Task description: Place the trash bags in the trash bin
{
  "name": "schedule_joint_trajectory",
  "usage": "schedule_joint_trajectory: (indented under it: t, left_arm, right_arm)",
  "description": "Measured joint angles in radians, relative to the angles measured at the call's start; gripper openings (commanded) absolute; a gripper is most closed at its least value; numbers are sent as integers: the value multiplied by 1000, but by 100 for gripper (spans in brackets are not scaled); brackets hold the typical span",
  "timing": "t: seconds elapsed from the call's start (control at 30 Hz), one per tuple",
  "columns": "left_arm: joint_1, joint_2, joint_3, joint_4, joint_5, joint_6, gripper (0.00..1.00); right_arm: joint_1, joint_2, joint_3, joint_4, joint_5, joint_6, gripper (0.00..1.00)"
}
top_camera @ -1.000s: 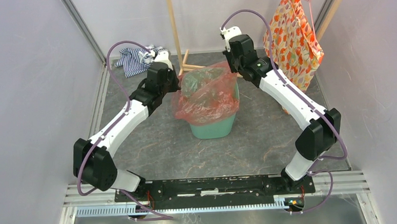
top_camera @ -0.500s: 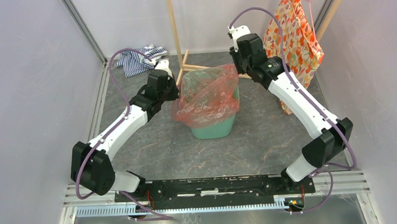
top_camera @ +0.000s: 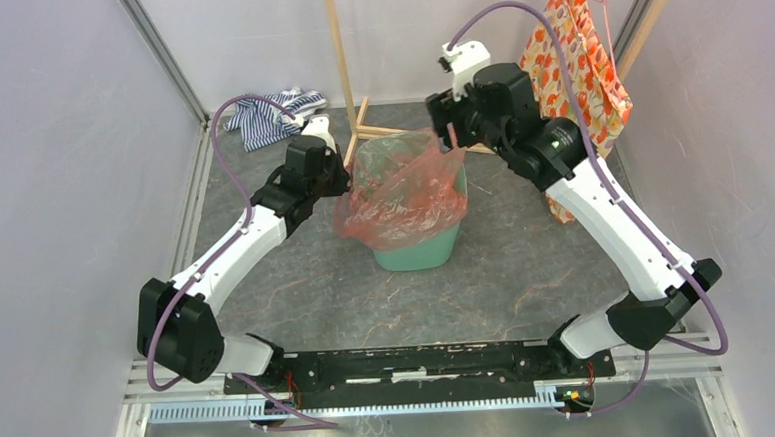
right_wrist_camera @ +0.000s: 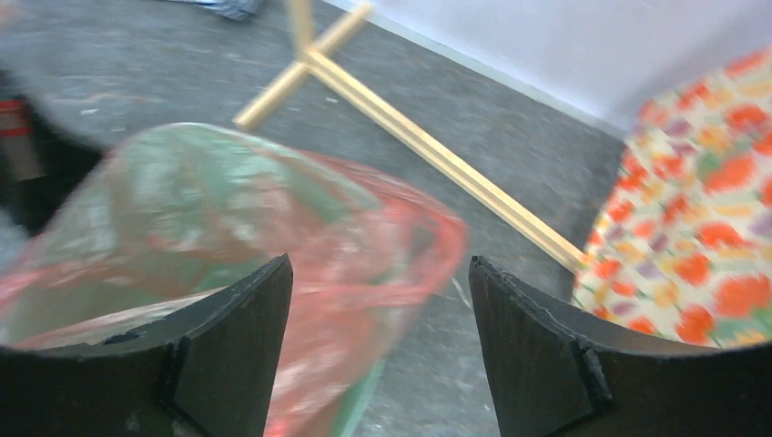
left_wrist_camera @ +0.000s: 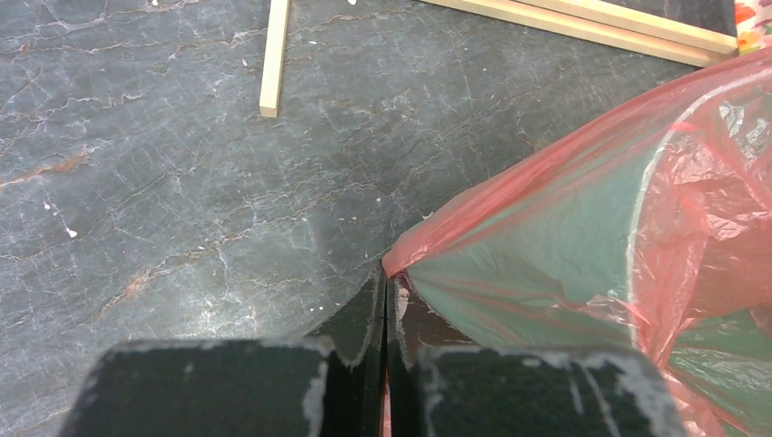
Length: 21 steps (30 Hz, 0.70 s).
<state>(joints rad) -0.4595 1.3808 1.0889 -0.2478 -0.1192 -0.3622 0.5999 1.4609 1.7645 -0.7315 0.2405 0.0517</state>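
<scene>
Bin: the bin (top_camera: pixel 420 247) stands upright on the table (top_camera: pixel 297 283), between our two arms, just in front of the stand (top_camera: pixel 338 61).
Bag: the bag (top_camera: pixel 402 183) is draped over the bin's mouth and hangs down its front and left side. Green shows through the film. As far as we can tell it sits on the bin, not yet down inside.
Left gripper: the left gripper (left_wrist_camera: pixel 386 284) is at the bin's left side, fingers pressed together on a pinch of the bag's edge. The film runs taut from that pinch toward the rim.
Right gripper: the right gripper (right_wrist_camera: pixel 379 269) hovers above the bag's far right corner, fingers wide apart, gripping nothing. The wrist view is blurred, so we cannot tell whether a pad touches the film.
Step (our reading): take a second hold on the far left edge, near the left gripper, so the mouth can be spread and the body pushed in.
How to do it well: we lower the right fingers astride the raised fold of film only, clear of the rim. We close fully before pulling. Then we pull away from the left pinch, gently and level, and work downward.
Risks: the thin film may tear or slip. A sideways tug could tip or slide the bin. The floral cloth (top_camera: pixel 576 78) hangs just behind the right arm.
</scene>
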Motion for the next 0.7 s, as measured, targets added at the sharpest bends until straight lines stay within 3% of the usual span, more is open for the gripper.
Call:
schedule_joint_trajectory:
  t: [0.27,0.47,0.7]
  left_arm:
    - [0,0,0,0,11,0,2]
    - [0,0,0,0,18,0,2]
    - [0,0,0,0,20,0,2]
  right_arm:
    - [172,16,68,26,-106,-47,82]
    - [273,163,249,10,-116,-85,84]
    - [312,347,385,-69,-112,-130,75]
